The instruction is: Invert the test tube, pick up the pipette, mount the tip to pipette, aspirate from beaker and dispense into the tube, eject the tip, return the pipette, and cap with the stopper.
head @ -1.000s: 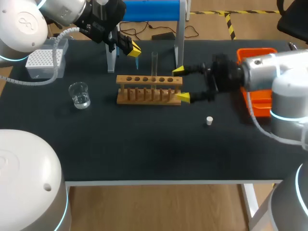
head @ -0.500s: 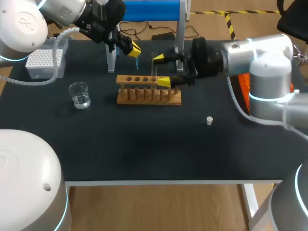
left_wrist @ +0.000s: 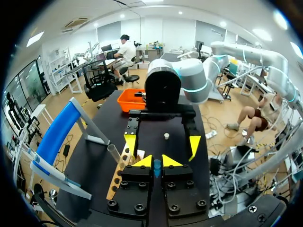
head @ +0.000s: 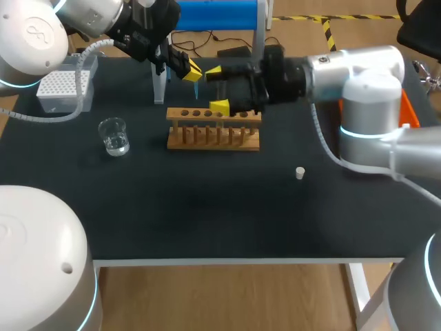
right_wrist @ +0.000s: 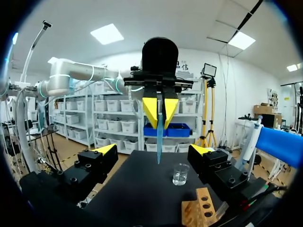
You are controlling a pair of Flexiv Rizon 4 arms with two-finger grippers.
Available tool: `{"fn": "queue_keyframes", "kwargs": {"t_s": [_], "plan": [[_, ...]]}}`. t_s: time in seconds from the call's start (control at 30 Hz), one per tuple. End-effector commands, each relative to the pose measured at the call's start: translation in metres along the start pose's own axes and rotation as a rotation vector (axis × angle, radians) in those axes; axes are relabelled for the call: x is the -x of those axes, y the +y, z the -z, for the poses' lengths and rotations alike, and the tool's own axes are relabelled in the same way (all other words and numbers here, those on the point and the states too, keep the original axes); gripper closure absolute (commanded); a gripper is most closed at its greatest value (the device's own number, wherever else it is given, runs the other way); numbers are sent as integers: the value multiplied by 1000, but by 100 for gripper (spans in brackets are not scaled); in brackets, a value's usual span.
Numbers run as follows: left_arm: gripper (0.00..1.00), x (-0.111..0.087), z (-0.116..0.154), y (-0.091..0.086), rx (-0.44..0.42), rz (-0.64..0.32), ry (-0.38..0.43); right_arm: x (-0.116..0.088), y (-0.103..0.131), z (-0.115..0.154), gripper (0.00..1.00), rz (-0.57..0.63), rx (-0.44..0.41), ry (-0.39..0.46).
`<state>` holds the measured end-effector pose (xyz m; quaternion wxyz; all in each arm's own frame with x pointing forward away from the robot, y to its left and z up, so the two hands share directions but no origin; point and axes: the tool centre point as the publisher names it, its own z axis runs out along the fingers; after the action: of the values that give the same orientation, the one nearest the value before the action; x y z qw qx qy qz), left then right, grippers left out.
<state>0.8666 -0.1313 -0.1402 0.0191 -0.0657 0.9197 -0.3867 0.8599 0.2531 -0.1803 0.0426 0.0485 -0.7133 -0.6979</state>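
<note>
A clear test tube [left_wrist: 113,152] stands upright at the back of the wooden rack [head: 213,128]. My right gripper [head: 217,89] is open over the rack's back edge, with one yellow fingertip behind the tube's place and one in front; I cannot tell whether either touches it. My left gripper [head: 191,69] hangs just left of it, shut on a thin blue pipette [right_wrist: 160,127] that points down. The glass beaker [head: 114,136] with water sits left of the rack. A small white stopper [head: 300,172] lies on the mat to the rack's right front.
A white tip box [head: 65,86] sits at the back left. A stand with a blue top [head: 207,14] rises behind the rack. An orange bin [left_wrist: 130,100] sits at the back right, mostly hidden behind my right arm in the head view.
My right arm has swung left, from the rack's right end to over the rack by the tube, its gripper still open. The left arm and pipette have not moved.
</note>
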Motion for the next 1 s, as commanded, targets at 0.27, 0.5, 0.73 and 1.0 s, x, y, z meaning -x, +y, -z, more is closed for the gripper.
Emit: {"fn": "queue_keyframes", "kwargs": {"t_s": [0.27,0.5,0.73,1.0], "plan": [[100,0,1,0,5,1,2,9,2,-20,0,-36,3,-9],[100,0,1,0,5,1,2,16,1,-28,0,-43,14,-4],[100,0,1,0,5,1,2,19,1,-31,0,-44,19,-1],[100,0,1,0,5,1,2,22,4,-37,0,-32,28,20]]}}
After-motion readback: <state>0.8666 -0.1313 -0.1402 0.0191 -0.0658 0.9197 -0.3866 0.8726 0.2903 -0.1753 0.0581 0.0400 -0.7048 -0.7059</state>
